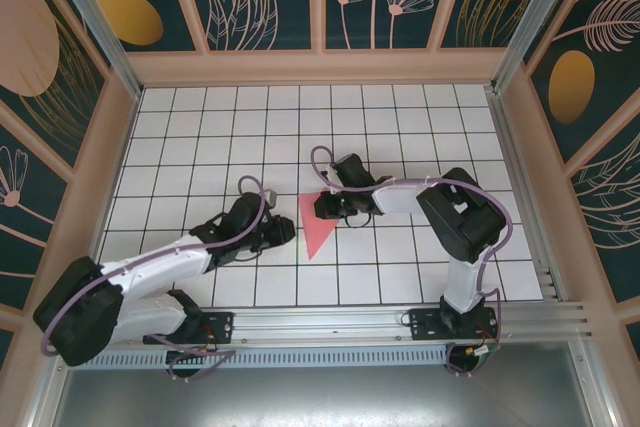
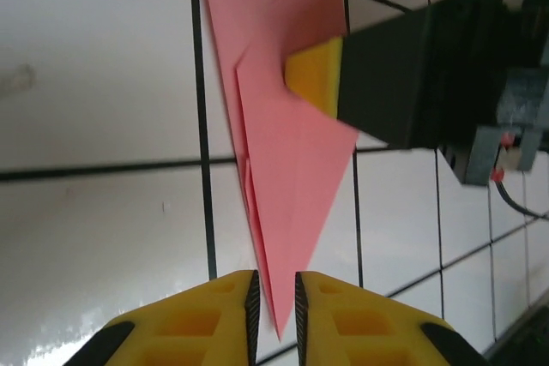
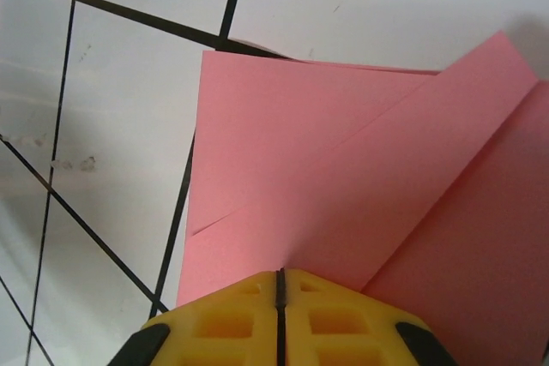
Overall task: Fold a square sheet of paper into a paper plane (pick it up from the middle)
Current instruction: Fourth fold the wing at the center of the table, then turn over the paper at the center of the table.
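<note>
Laid mid-table (image 1: 200, 127), the folded paper (image 1: 314, 222) is pointed at the near edge, long axis far-to-near. The wide end is under the closed right gripper (image 3: 280, 273), and the left gripper's (image 2: 274, 285) barely parted fingers are in the air left of the paper.

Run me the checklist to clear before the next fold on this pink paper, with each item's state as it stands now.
1. The folded salmon-pink pointed paper lies on the white gridded table, with nothing else on it but the right gripper: ok.
2. The right gripper is shut and rests on the paper away from its point: ok.
3. The left gripper is lined up on the paper's point, which sits between its jaws: not ok, the gripper is in the air left of the paper.
4. The left gripper is clamped on that point: not ok, a narrow gap shows between the jaws.
5. The creases are sharp and even on both sides: cannot tell.
</note>
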Available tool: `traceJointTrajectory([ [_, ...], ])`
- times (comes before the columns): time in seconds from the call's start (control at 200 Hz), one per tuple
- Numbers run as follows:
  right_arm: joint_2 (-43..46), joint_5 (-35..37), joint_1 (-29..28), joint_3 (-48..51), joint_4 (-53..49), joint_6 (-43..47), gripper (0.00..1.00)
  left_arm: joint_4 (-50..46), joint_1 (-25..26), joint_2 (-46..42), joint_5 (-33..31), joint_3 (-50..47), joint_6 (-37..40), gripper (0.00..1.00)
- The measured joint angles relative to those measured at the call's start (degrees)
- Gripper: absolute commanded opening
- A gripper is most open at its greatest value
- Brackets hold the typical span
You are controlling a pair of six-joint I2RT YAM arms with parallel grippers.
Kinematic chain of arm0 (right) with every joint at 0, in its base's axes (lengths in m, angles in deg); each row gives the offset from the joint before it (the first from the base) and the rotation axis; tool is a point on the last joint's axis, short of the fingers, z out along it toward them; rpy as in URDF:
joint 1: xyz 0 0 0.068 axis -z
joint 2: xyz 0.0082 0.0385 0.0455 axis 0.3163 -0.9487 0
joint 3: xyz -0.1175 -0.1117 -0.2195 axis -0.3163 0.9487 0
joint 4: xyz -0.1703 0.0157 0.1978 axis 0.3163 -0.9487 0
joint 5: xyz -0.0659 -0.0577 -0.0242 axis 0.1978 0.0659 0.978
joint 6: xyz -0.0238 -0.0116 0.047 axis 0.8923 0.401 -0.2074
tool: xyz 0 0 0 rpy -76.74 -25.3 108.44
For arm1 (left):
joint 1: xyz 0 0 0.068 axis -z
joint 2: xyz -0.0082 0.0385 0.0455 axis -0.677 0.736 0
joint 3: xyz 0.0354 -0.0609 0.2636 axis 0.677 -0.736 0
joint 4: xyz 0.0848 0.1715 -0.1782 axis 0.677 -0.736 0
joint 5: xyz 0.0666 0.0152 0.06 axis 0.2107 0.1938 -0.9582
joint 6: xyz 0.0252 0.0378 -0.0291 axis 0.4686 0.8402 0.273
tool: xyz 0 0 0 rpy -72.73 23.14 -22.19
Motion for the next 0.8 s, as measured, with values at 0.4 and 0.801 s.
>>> traceJointTrajectory([
  [0.4, 16.1, 7.1, 2.2, 4.7, -3.3, -8.4, 0.38, 0.1, -0.8, 13.9, -1.5, 10.4, 6.6, 0.39],
  [0.801, 15.5, 8.5, 3.4, 11.5, -2.6, -19.8, 0.42, -1.3, -0.8, 25.4, -4.0, 18.7, 9.9, 0.37],
])
